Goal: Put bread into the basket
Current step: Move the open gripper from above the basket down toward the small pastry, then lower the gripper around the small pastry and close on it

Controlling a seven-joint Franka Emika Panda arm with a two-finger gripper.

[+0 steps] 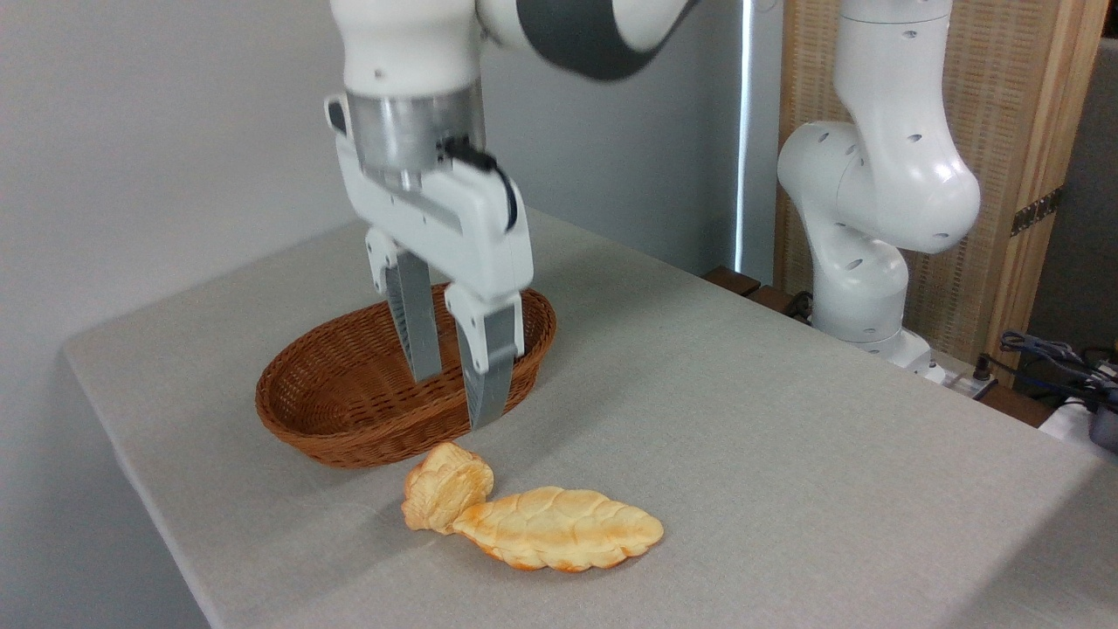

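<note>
Overhead, the pincer [458, 397] hangs from the white arm with its two grey fingers [412, 328] pointing down and parted, a clear gap between them and nothing held in that gap. Its fingertips sit in the air above the tabletop [742, 419], over the basket as the camera sees it; the longer-looking finger ends just over the basket's front edge, and neither finger touches anything.

Behind and below the fingers lies the basket [349, 393], an oval of brown wicker with low sides, standing flat on the grey cloth; the part of its inside that shows holds nothing.

Just in front of the basket, close to its near wall but apart from it, rests the bread [445, 489], a small rounded golden-tan piece with ridged folds. It lies on the tabletop, outside the basket, a little lower in the picture than the fingertips and almost straight under them. Its right side meets the pointed end of a longer flat braided loaf [563, 528], which stretches away to the right across the cloth; whether the two touch or merely overlap in the view cannot be told.

Farther right, at the far edge of the tabletop, stands the arm's white base [873, 227], with a slatted wooden panel [1004, 105] behind it and some cables [1048, 354] at the right edge.
</note>
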